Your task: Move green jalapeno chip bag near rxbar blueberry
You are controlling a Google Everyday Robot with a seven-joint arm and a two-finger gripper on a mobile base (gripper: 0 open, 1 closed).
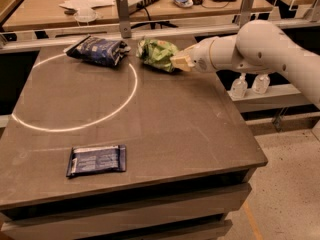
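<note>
1. The rxbar blueberry (97, 160) lies flat near the front edge of the table (180, 129). It is well apart from the pincer, far to its left and much closer to the viewer.
2. A dark blue chip bag (98, 50) sits at the back of the table, left of the pincer, with the green bag lying between the two.
3. The green jalapeno chip bag (156, 54) rests on the tabletop at the back, directly left of the pincer and touching it at its right end. It lies just outside a white ring (136, 81) marked on the surface.
4. The gripper (181, 62) comes in from the right, low over the table's back part, with its tip against the bag. How wide it stands, and whether it has hold of the bag, cannot be told.
5. The task looks barely begun, since the bag is nowhere near the bar. A lift, the carry toward the front left and the set-down beside the bar all appear to remain.
</note>
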